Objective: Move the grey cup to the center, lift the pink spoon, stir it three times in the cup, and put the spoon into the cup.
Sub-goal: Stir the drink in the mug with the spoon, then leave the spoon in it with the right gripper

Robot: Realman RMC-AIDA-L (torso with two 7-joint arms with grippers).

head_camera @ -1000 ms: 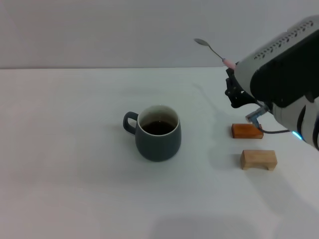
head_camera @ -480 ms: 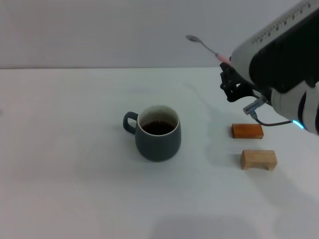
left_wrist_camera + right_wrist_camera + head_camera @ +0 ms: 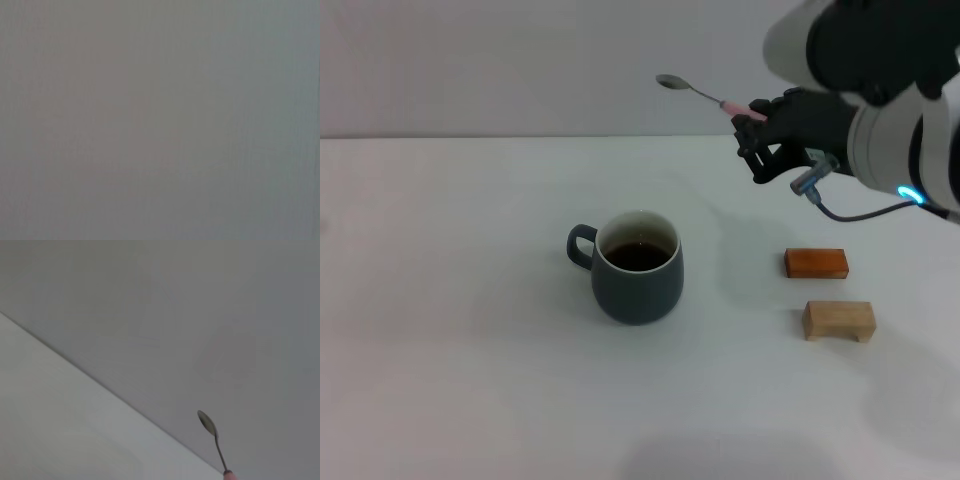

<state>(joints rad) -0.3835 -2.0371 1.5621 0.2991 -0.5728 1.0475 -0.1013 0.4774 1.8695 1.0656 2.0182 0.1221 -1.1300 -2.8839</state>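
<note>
The grey cup (image 3: 638, 267) stands upright near the middle of the white table, its handle toward the left, dark liquid inside. My right gripper (image 3: 752, 125) is shut on the pink handle of the pink spoon (image 3: 705, 95) and holds it high in the air, above and to the right of the cup. The silver bowl points up and to the left. The spoon also shows in the right wrist view (image 3: 214, 439). The left gripper is out of view; its wrist view shows only a blank grey surface.
An orange-brown block (image 3: 815, 263) and a pale wooden block (image 3: 838, 320) lie on the table (image 3: 470, 350) to the right of the cup. A grey wall stands behind the table's far edge.
My right gripper has moved left and slightly up with the spoon, closer to the cup's side. The cup and blocks have not moved.
</note>
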